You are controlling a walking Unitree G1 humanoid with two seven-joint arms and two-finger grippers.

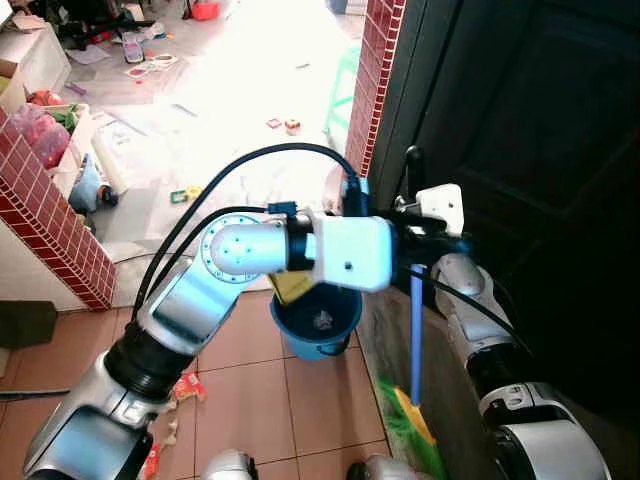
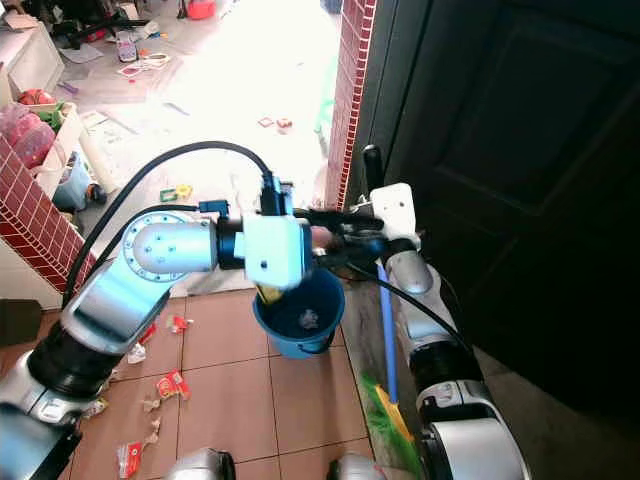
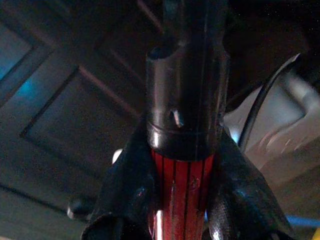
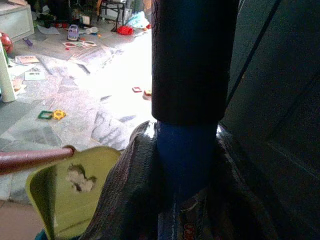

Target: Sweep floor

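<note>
Right wrist view showed the right end effector (image 4: 186, 200) clamped on the broom (image 4: 187, 75); left end effector (image 3: 182, 205) gripped the dustpan handle (image 3: 184, 100) above the bucket (image 2: 298, 318).

Your robot's left arm (image 1: 190, 300) is a run of brushed silver shells with a black ribbed band at the elbow and a round silver joint cap ringed with small screws. A boxy white wrist housing (image 1: 350, 252) carries one dark screw on its face. Black cables (image 2: 150, 180) loop in wide arcs from forearm to wrist. Your right arm (image 1: 480, 330) shows the same silver segments split by black rings, topped by a white wrist block (image 1: 440, 208). The fingers (image 3: 125, 200) are glossy, textured black.
</note>
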